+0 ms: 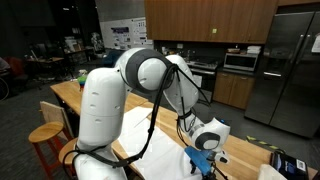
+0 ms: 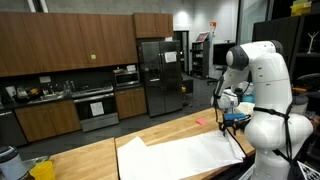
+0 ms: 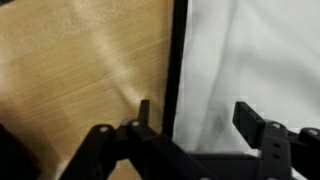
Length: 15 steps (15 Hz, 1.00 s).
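Straddling dark edge (image 3: 178, 50) of white sheet (image 3: 255, 50), gripper (image 3: 195, 112) stands with fingers apart, nothing held. One finger is left of sheet over bare worktop (image 3: 70, 70), other above sheet. Judgement: keep edge centred, wrist level, descent slow, no scraping of wood. Grey container (image 2: 8, 160) far left of sheet; contents hidden.

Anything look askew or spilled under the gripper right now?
Nothing spilled or damaged. The white sheet on the wooden table shows a fold line near one corner, so it may not lie flat. In the wrist view the open gripper straddles the sheet's edge.
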Motion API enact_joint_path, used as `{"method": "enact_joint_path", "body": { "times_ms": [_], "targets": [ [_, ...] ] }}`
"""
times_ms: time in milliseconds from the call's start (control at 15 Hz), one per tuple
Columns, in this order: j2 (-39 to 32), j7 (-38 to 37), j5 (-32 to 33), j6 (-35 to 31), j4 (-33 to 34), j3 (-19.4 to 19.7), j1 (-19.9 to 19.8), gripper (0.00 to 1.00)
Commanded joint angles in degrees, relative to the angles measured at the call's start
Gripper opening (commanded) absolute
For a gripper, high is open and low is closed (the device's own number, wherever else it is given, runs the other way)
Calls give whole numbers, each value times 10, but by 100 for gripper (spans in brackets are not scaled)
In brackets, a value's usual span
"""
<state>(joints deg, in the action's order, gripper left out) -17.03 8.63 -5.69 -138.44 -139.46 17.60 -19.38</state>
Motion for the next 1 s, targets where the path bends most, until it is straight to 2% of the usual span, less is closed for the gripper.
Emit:
{"method": "enact_joint_path", "body": {
  "times_ms": [0, 467, 933],
  "targets": [
    [-15, -23, 8, -12, 1, 4, -6, 53],
    [-8, -52, 13, -27, 3, 10, -1, 0],
    [50, -157, 97, -126, -15, 73, 12, 1]
  ]
}}
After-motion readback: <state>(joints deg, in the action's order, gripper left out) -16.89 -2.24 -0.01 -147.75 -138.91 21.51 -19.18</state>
